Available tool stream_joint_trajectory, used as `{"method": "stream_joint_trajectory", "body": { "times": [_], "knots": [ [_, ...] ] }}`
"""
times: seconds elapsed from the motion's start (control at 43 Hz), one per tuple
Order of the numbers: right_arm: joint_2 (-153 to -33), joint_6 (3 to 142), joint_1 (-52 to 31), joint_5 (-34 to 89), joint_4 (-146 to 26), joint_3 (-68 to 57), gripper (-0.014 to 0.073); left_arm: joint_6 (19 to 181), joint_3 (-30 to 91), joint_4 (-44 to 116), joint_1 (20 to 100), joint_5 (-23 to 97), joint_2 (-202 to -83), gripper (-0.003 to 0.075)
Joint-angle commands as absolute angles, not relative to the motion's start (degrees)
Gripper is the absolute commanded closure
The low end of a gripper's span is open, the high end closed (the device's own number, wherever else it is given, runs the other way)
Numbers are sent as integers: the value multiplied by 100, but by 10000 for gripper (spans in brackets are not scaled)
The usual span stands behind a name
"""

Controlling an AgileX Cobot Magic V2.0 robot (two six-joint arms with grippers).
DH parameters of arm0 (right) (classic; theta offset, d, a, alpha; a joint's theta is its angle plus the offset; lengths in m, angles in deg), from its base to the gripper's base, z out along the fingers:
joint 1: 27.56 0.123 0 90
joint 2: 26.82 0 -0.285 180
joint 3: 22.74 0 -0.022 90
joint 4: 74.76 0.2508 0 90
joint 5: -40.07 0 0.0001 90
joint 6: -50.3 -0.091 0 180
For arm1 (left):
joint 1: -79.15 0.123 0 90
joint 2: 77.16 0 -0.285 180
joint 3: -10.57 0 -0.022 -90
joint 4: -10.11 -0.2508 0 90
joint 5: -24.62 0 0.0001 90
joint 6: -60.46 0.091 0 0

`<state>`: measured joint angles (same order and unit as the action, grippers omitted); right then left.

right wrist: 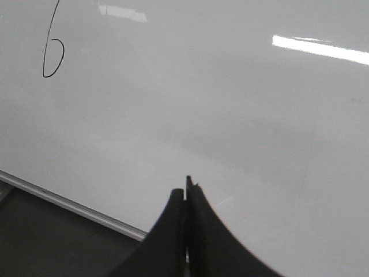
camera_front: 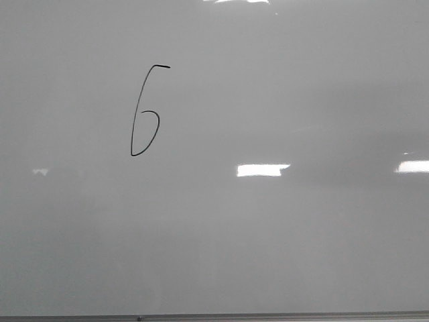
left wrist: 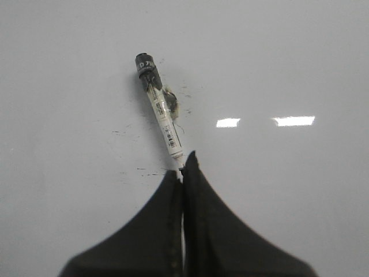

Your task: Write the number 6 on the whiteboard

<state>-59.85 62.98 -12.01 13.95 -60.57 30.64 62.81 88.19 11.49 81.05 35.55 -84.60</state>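
Note:
The number 6 (camera_front: 147, 111) is a thin black hand-drawn figure on the upper left of the whiteboard (camera_front: 281, 235). It also shows in the right wrist view (right wrist: 53, 52), its top cut off by the frame edge. My left gripper (left wrist: 183, 164) is shut on a white marker (left wrist: 164, 118) with a dark end (left wrist: 145, 64), which points out over the board (left wrist: 288, 69). My right gripper (right wrist: 186, 187) is shut and empty over the board (right wrist: 259, 127), near its lower edge. Neither gripper shows in the front view.
Bright rectangular light reflections (camera_front: 261, 170) lie on the board. Faint black smudges (left wrist: 151, 172) mark the board near the marker. A pale edge strip (right wrist: 69, 202) bounds the board, with a dark surface (right wrist: 46, 242) beyond it. A thin dark strip (camera_front: 214, 318) runs along the board's bottom edge.

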Motion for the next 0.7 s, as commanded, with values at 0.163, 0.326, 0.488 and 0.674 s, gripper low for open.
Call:
{"method": "stream_joint_trajectory", "body": {
  "times": [0.163, 0.326, 0.488, 0.674],
  "knots": [
    [-6011, 6330, -1244, 1805, -6014, 2912, 662, 6223, 8847, 1198, 8104, 3074, -8382, 741],
    [-6011, 6330, -1244, 1965, -6124, 2912, 662, 6223, 8847, 1198, 8104, 3074, -8382, 741],
    [-5756, 6330, -1283, 3029, -6570, 3278, 662, 6223, 8847, 1198, 8104, 3074, -8382, 741],
    [-4912, 6297, -1805, 4068, -6748, 4286, 662, 6223, 8847, 1198, 8104, 3074, -8382, 741]
  ]
}}
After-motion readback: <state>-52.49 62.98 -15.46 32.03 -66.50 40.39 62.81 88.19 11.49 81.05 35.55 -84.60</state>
